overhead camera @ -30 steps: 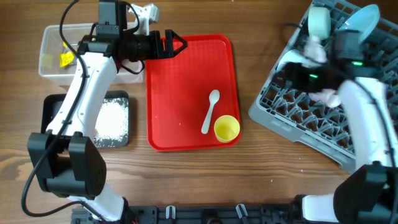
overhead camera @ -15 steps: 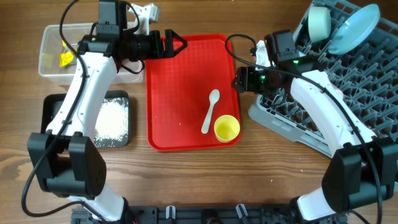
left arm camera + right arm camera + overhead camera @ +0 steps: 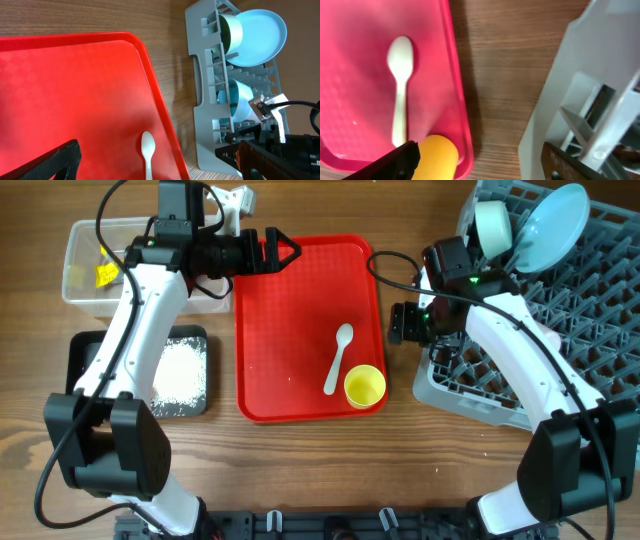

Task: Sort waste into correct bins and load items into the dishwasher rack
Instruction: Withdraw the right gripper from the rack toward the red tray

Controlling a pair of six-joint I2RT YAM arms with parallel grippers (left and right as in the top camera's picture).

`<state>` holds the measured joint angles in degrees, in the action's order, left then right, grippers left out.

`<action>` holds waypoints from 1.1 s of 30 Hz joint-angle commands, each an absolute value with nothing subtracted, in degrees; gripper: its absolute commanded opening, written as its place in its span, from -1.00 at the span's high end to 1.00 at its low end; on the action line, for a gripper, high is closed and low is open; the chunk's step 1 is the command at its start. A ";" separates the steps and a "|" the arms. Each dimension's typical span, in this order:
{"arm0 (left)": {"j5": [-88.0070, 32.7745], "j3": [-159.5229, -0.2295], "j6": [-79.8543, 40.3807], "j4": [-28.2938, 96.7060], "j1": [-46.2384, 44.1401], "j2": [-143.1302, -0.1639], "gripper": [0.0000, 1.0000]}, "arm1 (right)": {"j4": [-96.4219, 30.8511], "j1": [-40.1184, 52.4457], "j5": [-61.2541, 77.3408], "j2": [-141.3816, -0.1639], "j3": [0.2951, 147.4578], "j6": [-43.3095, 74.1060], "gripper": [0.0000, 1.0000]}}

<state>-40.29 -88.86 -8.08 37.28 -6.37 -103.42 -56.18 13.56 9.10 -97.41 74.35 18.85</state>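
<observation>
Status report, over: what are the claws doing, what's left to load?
Left gripper open, empty, at red tray edge. Right gripper open, empty, between tray and dishwasher rack. White spoon, yellow cup on tray. Nothing blocking.

Flat red tray (image 3: 290, 330) on wood table (image 3: 420, 465), dark rail (image 3: 330, 528) at btm edge.

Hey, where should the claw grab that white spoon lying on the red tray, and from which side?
Grip the white spoon mid-handle, coming straight down, claw closing across its narrow width. It lies flat on the red tray, and the handle's tip sits close to the yellow cup, so avoid that end.
</observation>
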 commanded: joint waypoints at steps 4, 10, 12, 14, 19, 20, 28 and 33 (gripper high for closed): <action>-39.92 -88.92 -7.77 37.12 -6.59 -103.88 -1.00 | -60.12 13.28 1.30 -97.73 74.35 19.57 -0.62; -39.92 -88.92 -7.77 37.12 -6.59 -103.88 -1.00 | -61.41 12.69 0.58 -97.73 74.35 19.57 -0.63; -39.92 -88.92 -7.79 37.12 -6.59 -103.88 -1.00 | -61.32 12.69 0.60 -97.73 74.35 19.31 -0.63; -39.92 -88.92 -7.79 37.12 -6.59 -103.88 -1.00 | -60.82 12.69 1.43 -97.62 74.41 17.89 -0.64; -39.92 -88.92 -7.77 37.12 -6.59 -103.88 -1.00 | -60.42 12.78 9.89 -93.23 77.43 11.46 -0.65; -39.92 -88.92 -7.79 37.12 -6.59 -103.88 -1.00 | -60.36 12.86 12.21 -92.29 77.47 10.22 -0.65; -39.92 -88.92 -7.77 37.10 -6.59 -103.88 -1.00 | -63.33 18.33 15.49 -91.15 77.32 9.21 -0.65; -39.94 -88.92 -7.79 37.10 -6.59 -103.88 -1.00 | -61.95 16.64 15.46 -89.62 77.80 9.45 -0.65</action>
<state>-40.27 -88.86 -8.08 37.30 -6.37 -103.42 -62.17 17.98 14.59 -91.74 76.38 10.15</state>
